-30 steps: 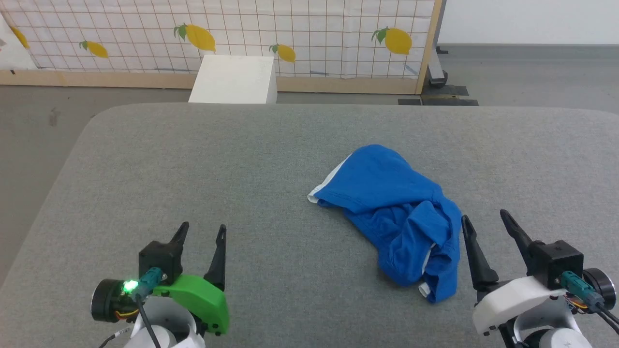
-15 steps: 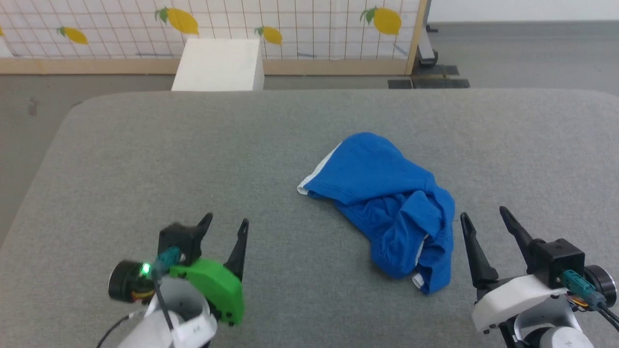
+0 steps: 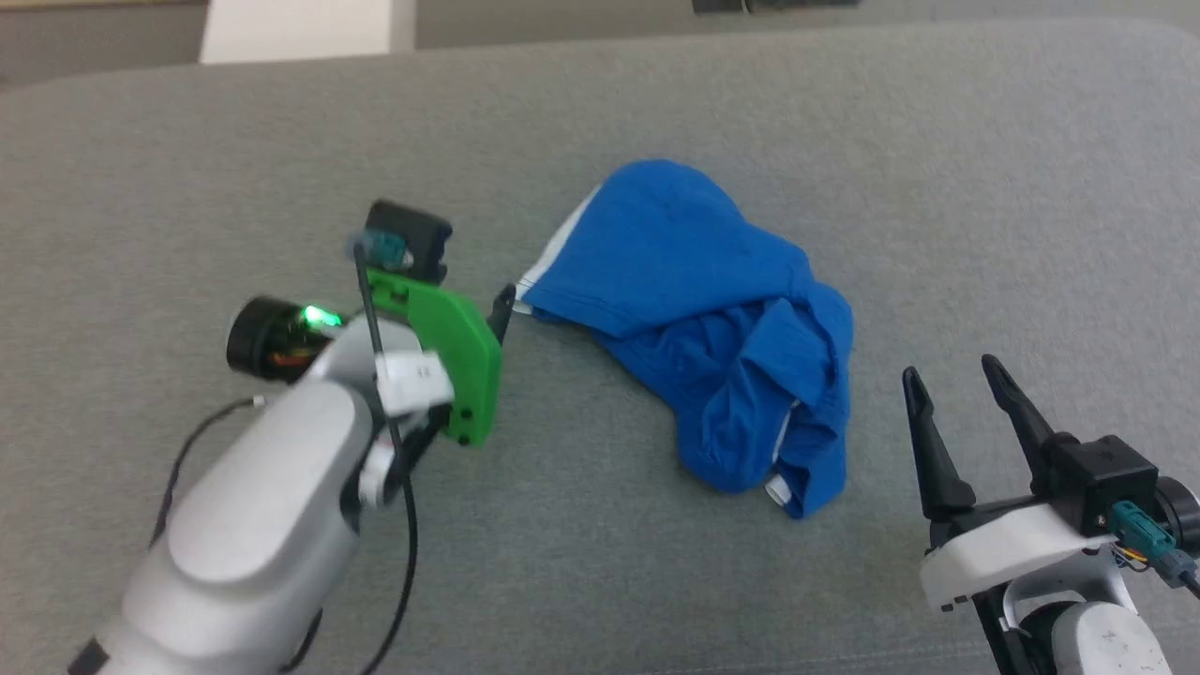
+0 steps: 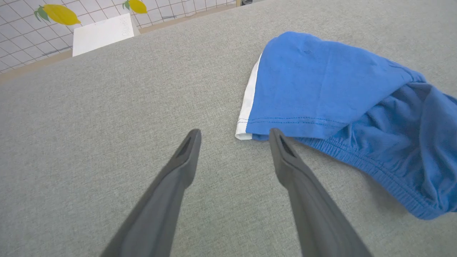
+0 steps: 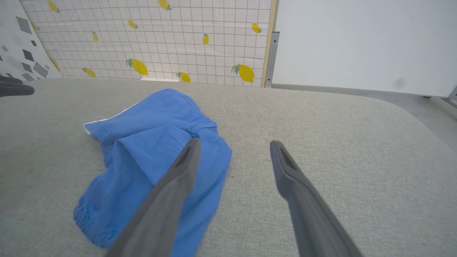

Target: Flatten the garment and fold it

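The garment (image 3: pixel 694 319) is a crumpled heap of bright blue shorts lying right of centre on the grey padded table (image 3: pixel 281 141). A white side stripe runs along its left edge, and its gathered waistband shows in the left wrist view. My left gripper (image 3: pixel 487 291) is open at the garment's left corner. In the left wrist view the left gripper (image 4: pixel 234 134) has its right fingertip overlapping the hem of the garment (image 4: pixel 321 89) beside the white corner. My right gripper (image 3: pixel 949 370) stands open and empty just right of the heap. In the right wrist view the right gripper (image 5: pixel 234 142) has the garment (image 5: pixel 153 142) to its left.
A white box (image 3: pixel 300 28) stands on the floor beyond the table's far edge. In the right wrist view a lemon-print screen (image 5: pixel 160 35) stands behind the table. Bare grey table surface spreads to the left, front and right of the heap.
The head camera has tilted down, shifting the whole picture. My left arm has reached forward and rightward to the garment's white-striped corner. The right gripper has moved down a little, and the garment has stayed put.
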Controlling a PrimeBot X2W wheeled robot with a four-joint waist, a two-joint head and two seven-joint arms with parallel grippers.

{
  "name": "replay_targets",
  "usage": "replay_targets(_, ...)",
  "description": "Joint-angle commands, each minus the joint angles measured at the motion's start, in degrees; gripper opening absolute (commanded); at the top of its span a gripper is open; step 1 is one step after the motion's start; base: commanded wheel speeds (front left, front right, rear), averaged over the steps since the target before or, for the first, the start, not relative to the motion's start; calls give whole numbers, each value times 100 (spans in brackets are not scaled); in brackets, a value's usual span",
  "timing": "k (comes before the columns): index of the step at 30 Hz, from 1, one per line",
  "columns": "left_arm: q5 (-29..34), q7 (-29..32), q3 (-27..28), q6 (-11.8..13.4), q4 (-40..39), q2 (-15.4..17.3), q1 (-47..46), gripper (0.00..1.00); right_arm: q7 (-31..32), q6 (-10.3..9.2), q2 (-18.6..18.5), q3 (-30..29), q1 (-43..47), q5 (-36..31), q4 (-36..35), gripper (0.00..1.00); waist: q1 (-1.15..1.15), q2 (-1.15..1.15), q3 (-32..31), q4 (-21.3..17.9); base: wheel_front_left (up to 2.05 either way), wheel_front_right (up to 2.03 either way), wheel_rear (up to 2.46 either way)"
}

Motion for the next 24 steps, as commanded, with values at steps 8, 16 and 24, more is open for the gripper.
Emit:
replay_targets(8, -314, 844, -59, -342, 742, -76, -925, 100, -276, -9, 22, 19, -228, 25, 198, 100, 0, 0, 874, -717, 0, 0, 0)
replay_targets(16, -382, 1159, -123, -380, 1331, -97, -1143, 100, -415, -9, 24, 68, -326, 125, 361, 100, 0, 0, 1037, -781, 0, 0, 0)
replay_targets(24, -520, 974, -121, -457, 1418, -33, -803, 0, -439, -9, 24, 45, -331, 92, 475, 100, 0, 0, 898, -669, 0, 0, 0)
